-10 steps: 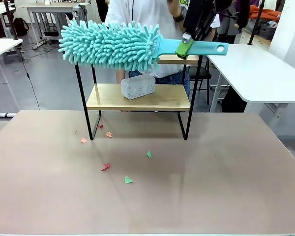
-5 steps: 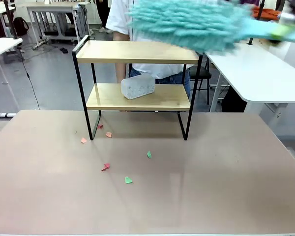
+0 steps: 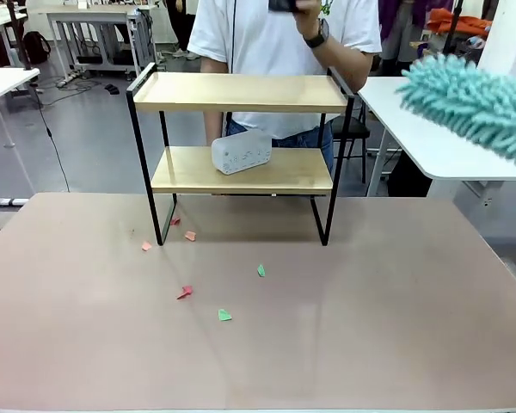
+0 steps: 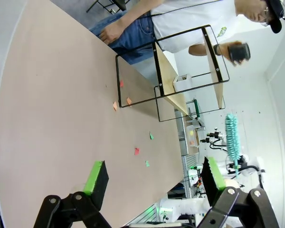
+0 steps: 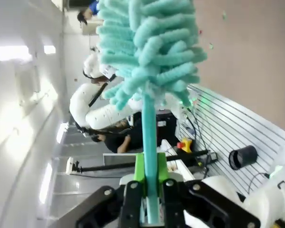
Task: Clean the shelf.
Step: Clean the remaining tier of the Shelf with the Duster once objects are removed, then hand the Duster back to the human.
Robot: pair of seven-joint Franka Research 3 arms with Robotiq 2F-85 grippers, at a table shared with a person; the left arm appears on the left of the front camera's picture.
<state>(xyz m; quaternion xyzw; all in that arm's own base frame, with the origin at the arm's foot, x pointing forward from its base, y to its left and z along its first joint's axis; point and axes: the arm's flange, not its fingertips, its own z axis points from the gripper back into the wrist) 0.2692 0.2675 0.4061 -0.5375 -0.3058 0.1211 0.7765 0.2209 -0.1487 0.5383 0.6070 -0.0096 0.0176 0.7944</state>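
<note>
Fingers (image 5: 131,197) of right gripper (image 5: 150,179): clamped on the flat handle of the duster (image 3: 473,103), which hung well right of the shelf (image 3: 241,92), touching nothing. Left gripper (image 4: 154,175): fingers spread, empty, on the shelf's near side. Shelf: upright on the table (image 3: 370,344), person (image 3: 275,34) behind it.

Risk, judged: a wide sweep toward the shelf could clip its light frame or push the white box (image 3: 241,151) off the lower board; the slim handle might twist between the green pads.

Materials: duster head of shaggy teal chenille noodles, soft and bulky; handle smooth plastic; shelf of two pale wooden boards in a thin black metal frame; box rounded. Paper scraps (image 3: 185,292), red and green, lay before the shelf's left legs.
</note>
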